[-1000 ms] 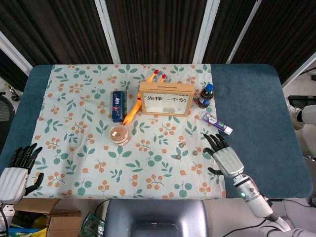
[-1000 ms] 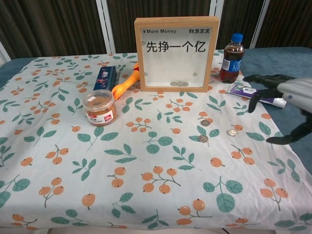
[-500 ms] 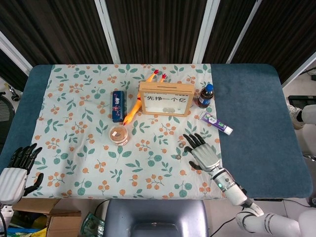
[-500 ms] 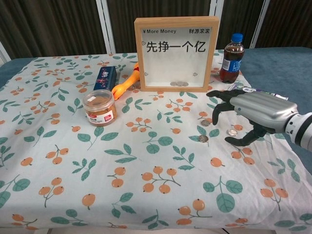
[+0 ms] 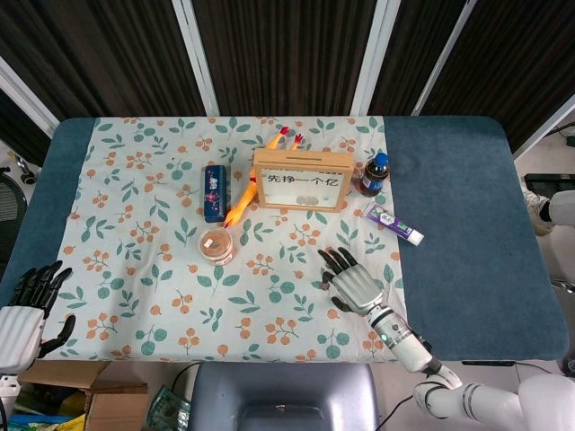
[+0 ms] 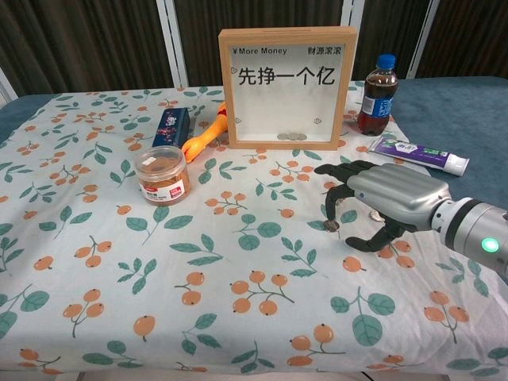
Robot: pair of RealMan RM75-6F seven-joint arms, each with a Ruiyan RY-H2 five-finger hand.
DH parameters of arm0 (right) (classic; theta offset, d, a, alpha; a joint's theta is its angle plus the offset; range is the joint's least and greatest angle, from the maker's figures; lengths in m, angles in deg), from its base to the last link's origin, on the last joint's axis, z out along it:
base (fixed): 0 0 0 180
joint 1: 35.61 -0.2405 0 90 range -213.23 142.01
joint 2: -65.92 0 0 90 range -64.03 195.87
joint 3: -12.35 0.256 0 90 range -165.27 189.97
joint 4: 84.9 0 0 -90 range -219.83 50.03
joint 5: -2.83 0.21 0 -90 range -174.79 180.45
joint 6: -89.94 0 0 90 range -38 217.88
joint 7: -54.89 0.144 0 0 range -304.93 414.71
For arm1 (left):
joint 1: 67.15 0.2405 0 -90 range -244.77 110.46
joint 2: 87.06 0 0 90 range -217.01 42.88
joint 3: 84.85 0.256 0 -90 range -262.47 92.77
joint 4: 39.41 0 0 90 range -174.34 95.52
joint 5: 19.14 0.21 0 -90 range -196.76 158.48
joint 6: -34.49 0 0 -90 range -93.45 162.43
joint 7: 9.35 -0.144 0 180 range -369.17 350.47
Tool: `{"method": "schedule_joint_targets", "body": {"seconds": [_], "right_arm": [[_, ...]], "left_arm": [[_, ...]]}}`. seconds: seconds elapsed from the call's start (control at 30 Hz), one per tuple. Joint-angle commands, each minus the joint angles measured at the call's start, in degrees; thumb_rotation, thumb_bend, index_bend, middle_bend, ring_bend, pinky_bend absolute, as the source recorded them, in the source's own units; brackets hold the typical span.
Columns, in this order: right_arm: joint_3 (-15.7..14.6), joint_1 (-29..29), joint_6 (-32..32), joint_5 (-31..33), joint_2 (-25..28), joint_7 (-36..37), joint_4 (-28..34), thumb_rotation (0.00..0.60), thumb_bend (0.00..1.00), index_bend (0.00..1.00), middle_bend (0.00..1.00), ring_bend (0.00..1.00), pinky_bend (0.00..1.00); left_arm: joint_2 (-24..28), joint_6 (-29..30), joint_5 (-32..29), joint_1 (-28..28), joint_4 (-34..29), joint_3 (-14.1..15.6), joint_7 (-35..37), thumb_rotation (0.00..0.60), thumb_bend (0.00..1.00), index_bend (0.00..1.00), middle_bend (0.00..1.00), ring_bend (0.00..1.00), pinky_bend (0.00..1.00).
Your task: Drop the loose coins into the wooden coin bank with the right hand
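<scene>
The wooden coin bank (image 6: 286,87) stands upright at the back middle of the floral cloth, also seen from above (image 5: 302,180), with a few coins lying inside at its bottom (image 6: 290,136). My right hand (image 6: 382,198) hovers low over the loose coins in front of it, palm down, fingers spread and curved, holding nothing; in the head view it (image 5: 352,281) lies right of centre. One loose coin (image 6: 329,226) shows just under its fingertips; whether they touch it I cannot tell. The other loose coins are only partly hidden by the hand. My left hand (image 5: 22,310) stays open off the table's left front corner.
A round jar (image 6: 162,175) stands on the left of the cloth, with a blue tin (image 6: 171,127) and a rubber chicken (image 6: 205,136) behind it. A cola bottle (image 6: 376,95) and a toothpaste tube (image 6: 417,153) lie right of the bank, close behind my right hand.
My right hand has moved left from the blue table edge onto the cloth and now partly covers the loose coins. The left hand has stayed still.
</scene>
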Motion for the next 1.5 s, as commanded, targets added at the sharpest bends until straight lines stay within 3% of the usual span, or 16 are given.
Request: {"method": "schedule_joint_targets", "body": {"seconds": [0.03, 0.97, 1.5], "right_arm": [[-0.1, -0.2, -0.1, 0.4, -0.3, -0.2, -0.5, 0.6, 0.49, 0.53, 0.03, 0.0, 0.0], [-0.8, -2.2, -1.0, 2.8, -1.5, -1.9, -1.9, 0.6, 0.53, 0.55, 0.03, 0.0, 0.0], [-0.5, -3.1, -0.7, 3.5, -3.3, -1.7, -4.0, 0.6, 0.54, 0.62, 0.08, 0.0, 0.0]], "left_arm": [[0.1, 0.0, 0.0, 0.0, 0.0, 0.0, 0.1, 0.6, 0.42, 0.0, 0.0, 0.0, 0.0], [0.2, 0.3, 0.2, 0.2, 0.1, 0.1, 0.5, 0.6, 0.43, 0.0, 0.0, 0.0, 0.0], [0.3, 0.9, 0.2, 0.6, 0.4, 0.1, 0.9, 0.6, 0.43, 0.0, 0.0, 0.0, 0.0]]}}
